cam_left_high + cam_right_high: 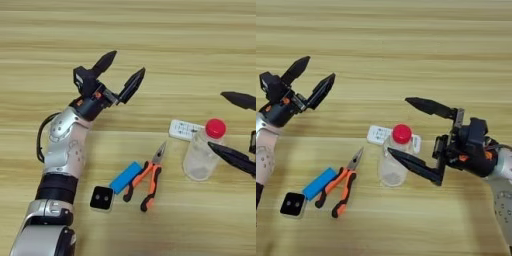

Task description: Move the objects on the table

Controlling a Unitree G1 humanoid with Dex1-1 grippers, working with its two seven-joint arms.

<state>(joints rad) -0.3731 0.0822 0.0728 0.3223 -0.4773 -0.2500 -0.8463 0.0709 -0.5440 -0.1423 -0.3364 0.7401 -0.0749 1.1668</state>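
Note:
The clear bottle (392, 167) with a red cap (401, 133) stands upright at the middle right of the wooden table (150, 30). Behind it lies the white remote (181, 129), partly hidden by the bottle. My right gripper (400, 126) is open, with its two black fingers reaching in from the right. One finger (428, 106) is beyond the bottle and the other crosses in front of its body, but both are above the bottle, which is not between them. My left gripper (126, 64) is open and empty, well to the upper left of the bottle.
Orange-handled pliers (147, 179) lie left of the bottle. A blue block (126, 176) sits beside them, and a small black square object (102, 198) lies further to the front left. My left forearm (65, 150) runs along the left side.

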